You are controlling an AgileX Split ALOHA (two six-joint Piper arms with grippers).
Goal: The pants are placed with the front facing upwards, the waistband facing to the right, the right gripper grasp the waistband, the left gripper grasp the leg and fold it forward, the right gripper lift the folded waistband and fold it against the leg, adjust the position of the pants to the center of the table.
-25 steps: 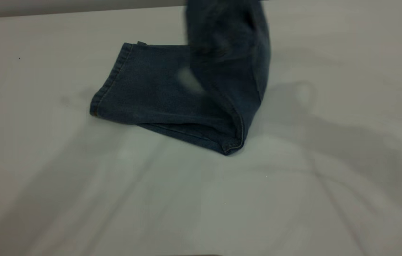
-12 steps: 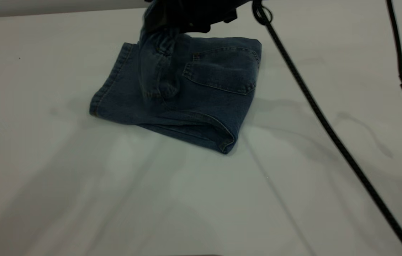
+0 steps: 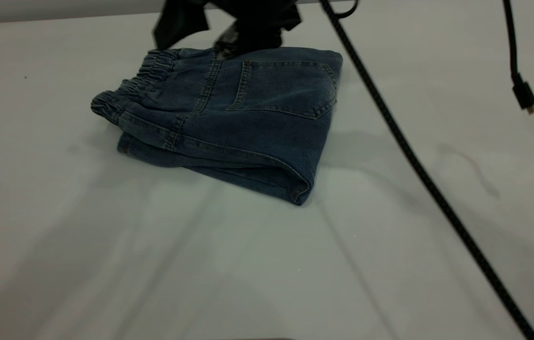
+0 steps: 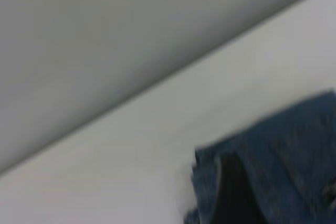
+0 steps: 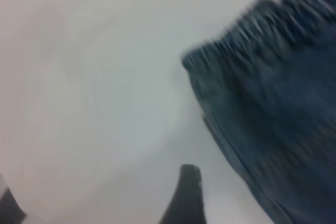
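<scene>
The blue denim pants point(image 3: 248, 123) lie folded in a compact stack on the white table point(image 3: 201, 264), back pocket facing up. The ruffled waistband point(image 3: 139, 89) rests at the stack's left end, on top of the leg hem. My right gripper point(image 3: 191, 45) hovers just above the far edge of the pants, open and holding nothing. In the right wrist view, one of its black fingers point(image 5: 186, 195) stands over bare table beside the waistband point(image 5: 262, 19). The left wrist view shows a corner of the pants point(image 4: 283, 156) and the table; a dark finger of the left gripper is in view at the bottom.
A black braided cable point(image 3: 418, 160) runs diagonally over the right half of the table. A thinner cable with a plug point(image 3: 524, 99) hangs at the far right. The table's far edge point(image 3: 59, 16) lies just behind the pants.
The right gripper swung the lifted waistband leftward and down onto the leg, then let it go. The pants now lie folded flat.
</scene>
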